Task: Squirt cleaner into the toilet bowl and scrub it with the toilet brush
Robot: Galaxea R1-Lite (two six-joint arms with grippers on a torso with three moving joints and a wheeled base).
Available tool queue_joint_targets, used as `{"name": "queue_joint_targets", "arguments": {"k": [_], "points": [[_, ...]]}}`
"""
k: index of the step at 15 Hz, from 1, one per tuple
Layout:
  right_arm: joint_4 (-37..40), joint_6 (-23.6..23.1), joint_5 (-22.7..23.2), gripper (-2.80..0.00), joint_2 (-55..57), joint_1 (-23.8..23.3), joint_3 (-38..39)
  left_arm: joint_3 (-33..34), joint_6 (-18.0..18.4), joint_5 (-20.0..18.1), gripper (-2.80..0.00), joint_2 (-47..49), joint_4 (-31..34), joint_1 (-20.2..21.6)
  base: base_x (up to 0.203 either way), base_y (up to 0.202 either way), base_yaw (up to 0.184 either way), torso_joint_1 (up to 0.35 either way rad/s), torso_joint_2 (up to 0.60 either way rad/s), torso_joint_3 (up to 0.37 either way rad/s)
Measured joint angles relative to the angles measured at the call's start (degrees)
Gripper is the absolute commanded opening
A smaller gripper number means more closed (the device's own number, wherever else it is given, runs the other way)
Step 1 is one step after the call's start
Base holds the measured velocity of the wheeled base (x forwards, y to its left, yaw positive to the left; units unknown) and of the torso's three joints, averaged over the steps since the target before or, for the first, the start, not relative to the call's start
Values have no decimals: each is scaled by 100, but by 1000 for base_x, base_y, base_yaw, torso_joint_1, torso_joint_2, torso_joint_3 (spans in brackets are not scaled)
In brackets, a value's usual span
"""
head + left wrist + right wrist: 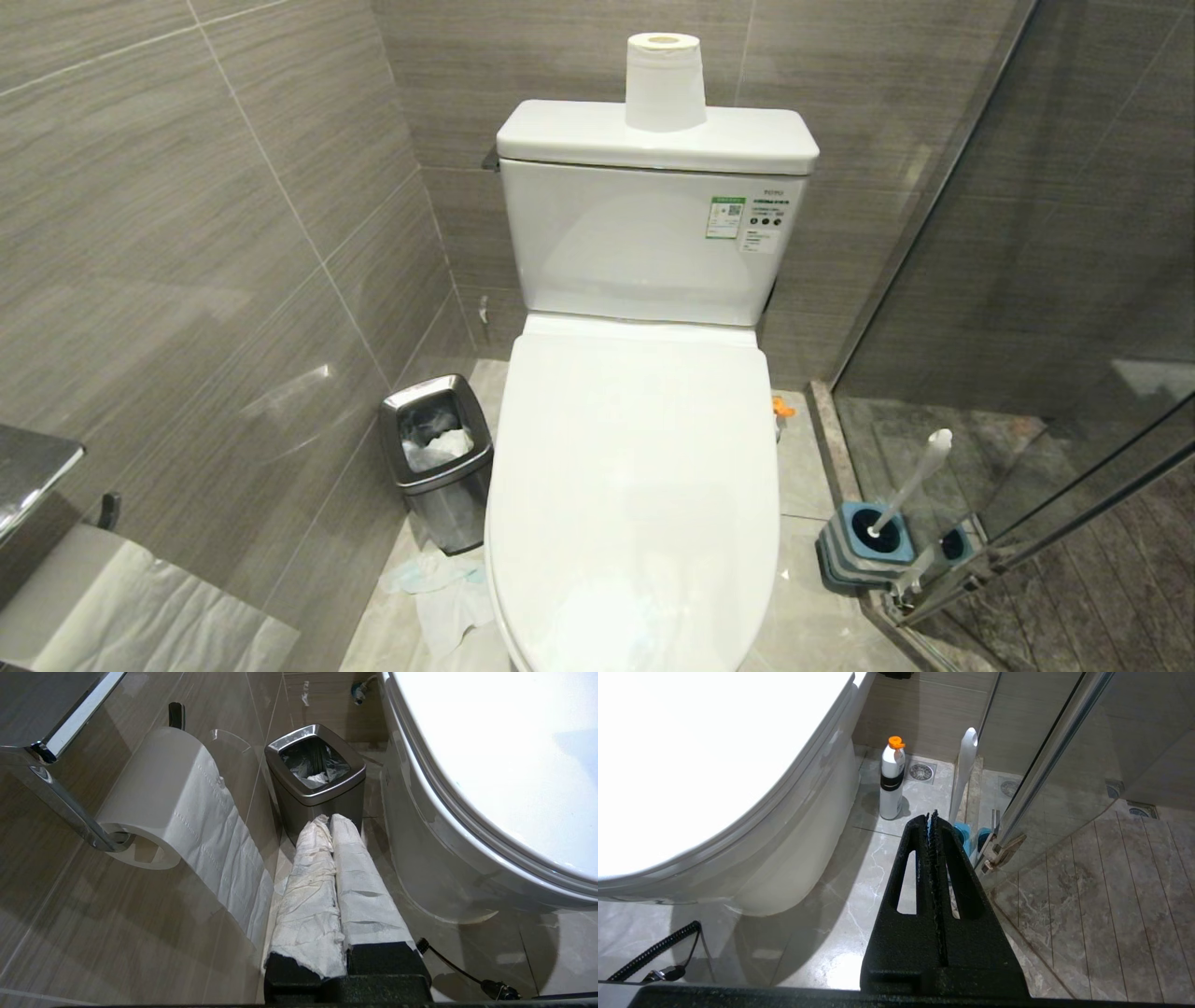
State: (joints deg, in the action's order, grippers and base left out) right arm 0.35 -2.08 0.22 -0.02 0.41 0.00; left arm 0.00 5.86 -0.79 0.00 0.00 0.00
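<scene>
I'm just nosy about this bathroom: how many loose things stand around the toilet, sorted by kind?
Paper rolls: 2, one on the tank, one on the wall holder
Waste bin: 1
Toilet brush in its holder: 1
Orange-capped bottle: 1
Total: 5

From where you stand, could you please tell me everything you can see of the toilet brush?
The toilet brush has a slim whitish plastic handle ending in a rounded paddle tip. It stands tilted in its square holder, blue on top with grey-striped sides, so the bristles are hidden. The holder sits on the floor to the right of the toilet bowl, by the frame of the glass shower door. Neither tool touches it.
</scene>
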Motion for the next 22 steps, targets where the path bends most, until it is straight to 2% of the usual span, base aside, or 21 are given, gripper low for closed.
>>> {"name": "queue_joint_targets", "arguments": {"k": [22], "points": [[1,0,5,-280,0,0,0,0,2,4,-280,0,0,0,0,0,0,0,0,0]]}}
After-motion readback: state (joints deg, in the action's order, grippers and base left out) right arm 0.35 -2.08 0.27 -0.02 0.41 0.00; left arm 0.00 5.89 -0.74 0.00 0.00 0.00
